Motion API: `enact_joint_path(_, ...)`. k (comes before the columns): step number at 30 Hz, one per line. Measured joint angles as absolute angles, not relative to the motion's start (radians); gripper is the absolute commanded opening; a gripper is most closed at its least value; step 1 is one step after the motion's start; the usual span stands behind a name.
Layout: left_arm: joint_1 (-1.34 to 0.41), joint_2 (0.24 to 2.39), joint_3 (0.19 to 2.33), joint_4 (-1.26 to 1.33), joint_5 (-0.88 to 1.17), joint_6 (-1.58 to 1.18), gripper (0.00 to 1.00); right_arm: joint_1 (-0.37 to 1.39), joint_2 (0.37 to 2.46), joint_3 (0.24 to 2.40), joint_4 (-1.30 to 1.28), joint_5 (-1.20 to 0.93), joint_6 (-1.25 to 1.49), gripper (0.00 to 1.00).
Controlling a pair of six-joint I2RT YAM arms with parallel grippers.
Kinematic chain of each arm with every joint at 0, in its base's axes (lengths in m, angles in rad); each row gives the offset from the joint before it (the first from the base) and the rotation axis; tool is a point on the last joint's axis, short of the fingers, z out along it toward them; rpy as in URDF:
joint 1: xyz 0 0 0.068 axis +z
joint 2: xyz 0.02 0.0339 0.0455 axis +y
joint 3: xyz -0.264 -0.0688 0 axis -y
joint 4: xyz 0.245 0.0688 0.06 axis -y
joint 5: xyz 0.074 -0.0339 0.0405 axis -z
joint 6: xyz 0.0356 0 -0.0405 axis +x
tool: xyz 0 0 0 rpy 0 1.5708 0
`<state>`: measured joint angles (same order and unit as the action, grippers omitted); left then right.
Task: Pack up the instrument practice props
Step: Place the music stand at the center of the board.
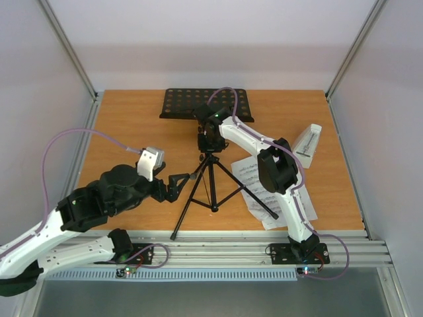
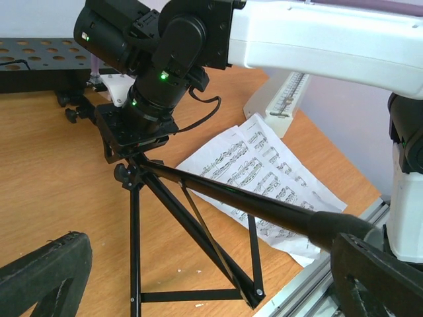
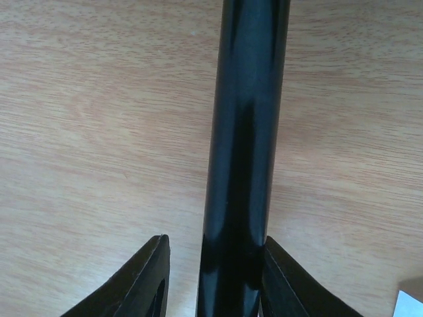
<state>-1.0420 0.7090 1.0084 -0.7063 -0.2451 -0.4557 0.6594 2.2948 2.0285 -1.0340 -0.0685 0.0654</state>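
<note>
The black music stand (image 1: 197, 195) lies across the wooden table. Its round-holed desk (image 1: 178, 104) is at the far side and its tripod legs spread toward the near edge. My right gripper (image 1: 210, 140) straddles the stand's pole (image 3: 248, 99) just above the leg hub. It is open, with one finger against the pole and a gap at the other finger (image 3: 149, 277). My left gripper (image 1: 177, 187) is open wide, and one raised leg's rubber foot (image 2: 330, 224) lies just off the tip of its right finger. Sheet-music pages (image 1: 254, 178) lie under the right arm. The pale metronome (image 1: 307, 140) stands at the far right.
An aluminium rail (image 1: 218, 249) runs along the table's near edge by the arm bases. White walls and slanted frame posts close in the left, back and right sides. A purple cable (image 1: 73, 135) loops above the left arm.
</note>
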Motion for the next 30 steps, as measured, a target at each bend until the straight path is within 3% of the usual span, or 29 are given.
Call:
enact_joint_path(3, -1.042, 0.690, 1.008, -0.715, -0.245, -0.463, 0.99, 0.659, 2.286, 2.006, -1.010, -0.075, 0.061, 0.41)
enact_joint_path(14, -1.042, 0.660, 1.008, -0.738, -0.249, -0.476, 0.99, 0.661, 2.213, 1.904, -0.911, -0.115, 0.037, 0.82)
enact_joint_path(20, -1.042, 0.624, 0.981, -0.752, -0.266, -0.490, 0.99, 0.656, 2.074, 1.813, -0.875, -0.112, 0.009, 0.98)
enact_joint_path(30, -1.042, 0.566, 0.883, -0.783, -0.286, -0.527, 0.99, 0.600, 1.722, 1.554, -0.820, -0.103, -0.031, 0.98)
